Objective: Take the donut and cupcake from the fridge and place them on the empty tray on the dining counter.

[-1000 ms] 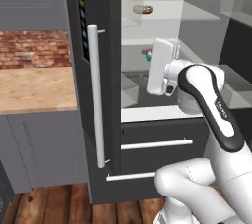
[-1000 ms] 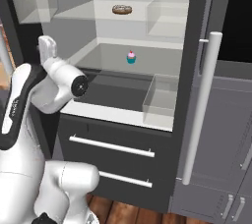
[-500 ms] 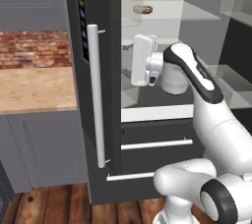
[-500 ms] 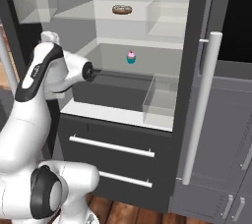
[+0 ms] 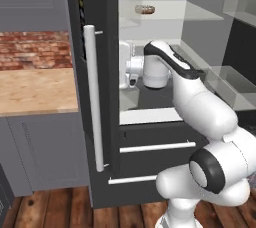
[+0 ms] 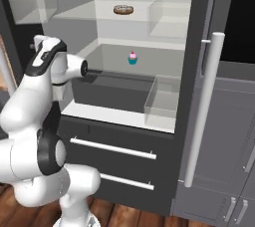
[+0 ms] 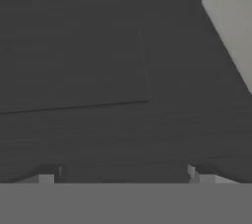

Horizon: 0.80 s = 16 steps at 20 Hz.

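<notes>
The fridge (image 6: pixel 199 27) stands open. On its top shelf lies the donut (image 6: pixel 123 9) (image 5: pixel 145 9), brown with pale icing. One shelf lower, near the back, the cupcake (image 6: pixel 132 58) stands upright in its teal wrapper with pink frosting. My gripper (image 7: pixel 125 176) is open and holds nothing; both fingertips (image 7: pixel 49 176) are spread wide against a close dark grey surface. In the left base view my hand (image 5: pixel 125 65) sits at the left edge of the middle shelf, turned toward the partly open left door. It is well left of the cupcake and below the donut. The tray and dining counter are out of view.
A clear bin (image 6: pixel 164 96) sits at the right of the middle shelf and another (image 6: pixel 169 9) beside the donut. The open door carries clear bins (image 5: pixel 235 84). Two drawers with white bar handles (image 6: pixel 112 149) lie below. A beige-topped cabinet (image 5: pixel 35 89) and brick wall are at left.
My arm has swung left across the middle shelf, so the hand has gone from the shelf's centre to its left edge and turned toward the door. The gripper stayed open. Donut and cupcake have not moved.
</notes>
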Tool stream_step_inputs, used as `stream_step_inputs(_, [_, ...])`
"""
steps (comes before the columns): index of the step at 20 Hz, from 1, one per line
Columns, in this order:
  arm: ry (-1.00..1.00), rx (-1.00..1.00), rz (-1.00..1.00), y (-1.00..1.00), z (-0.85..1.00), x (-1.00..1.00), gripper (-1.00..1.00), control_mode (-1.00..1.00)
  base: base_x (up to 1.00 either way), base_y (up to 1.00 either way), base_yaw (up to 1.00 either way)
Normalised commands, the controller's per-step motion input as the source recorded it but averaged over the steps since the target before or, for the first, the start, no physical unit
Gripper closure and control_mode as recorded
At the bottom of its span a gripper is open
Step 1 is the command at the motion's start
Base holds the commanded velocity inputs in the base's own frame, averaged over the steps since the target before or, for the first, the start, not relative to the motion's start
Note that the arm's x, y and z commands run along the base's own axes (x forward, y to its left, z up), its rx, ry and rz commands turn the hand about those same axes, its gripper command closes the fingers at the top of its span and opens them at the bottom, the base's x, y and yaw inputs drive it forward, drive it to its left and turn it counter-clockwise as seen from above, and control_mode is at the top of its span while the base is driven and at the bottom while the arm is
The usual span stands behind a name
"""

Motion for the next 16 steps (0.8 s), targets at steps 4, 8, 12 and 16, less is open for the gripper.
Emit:
stream_step_inputs(4, [0.00, -0.06, 0.08, 1.00, 0.00, 0.03, -1.00, -1.00, 0.00, 0.00, 0.00])
stream_step_inputs(8, [-0.01, -0.10, 0.06, 1.00, -0.09, -0.07, -1.00, -1.00, 0.00, 0.00, 0.00])
stream_step_inputs(12, [-0.07, 0.08, 0.01, 0.06, 0.02, -0.04, -1.00, -1.00, 0.00, 0.00, 0.00])
stream_step_inputs(16, [-0.02, 0.00, 0.00, -0.90, 0.72, -0.03, -1.00, -1.00, 0.00, 0.00, 0.00])
